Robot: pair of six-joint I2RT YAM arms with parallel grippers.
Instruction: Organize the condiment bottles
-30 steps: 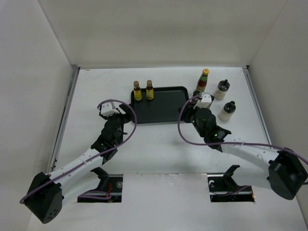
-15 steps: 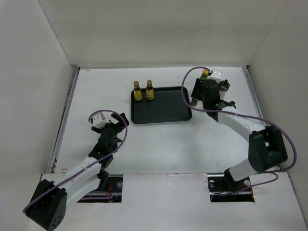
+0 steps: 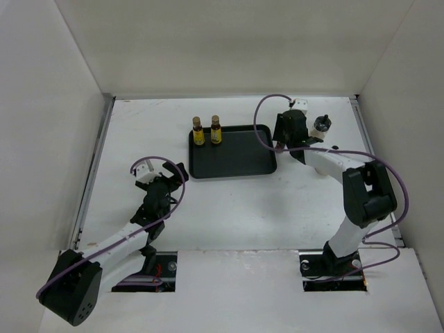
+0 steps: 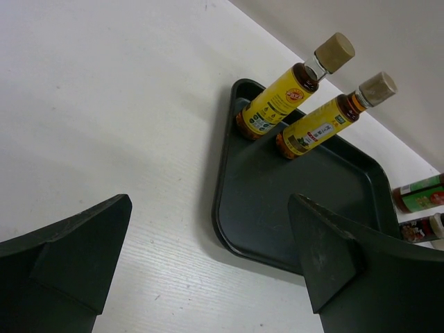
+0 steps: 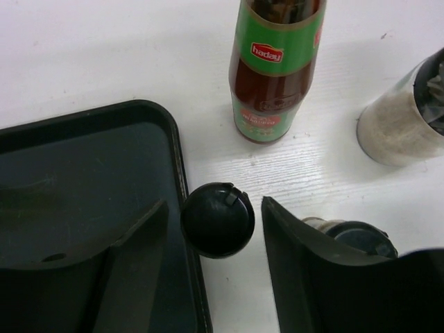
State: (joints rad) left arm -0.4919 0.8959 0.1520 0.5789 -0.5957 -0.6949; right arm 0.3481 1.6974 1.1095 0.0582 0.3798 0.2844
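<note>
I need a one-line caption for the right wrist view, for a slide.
Open right fingers flank a black cap at the edge of the tray, red bottle behind.

**Three cameras, one tray in common**

The overhead camera sits high and behind the arm bases, looking down over the whole white table (image 3: 139,139). The left wrist camera is low and further back, gazing across the tabletop at the black tray (image 4: 298,201) and two yellow bottles (image 4: 277,104). The right wrist camera is in tight, staring almost straight down at that tray's right edge — and both wrist views catch the red green-labelled bottle (image 5: 277,76).
</note>
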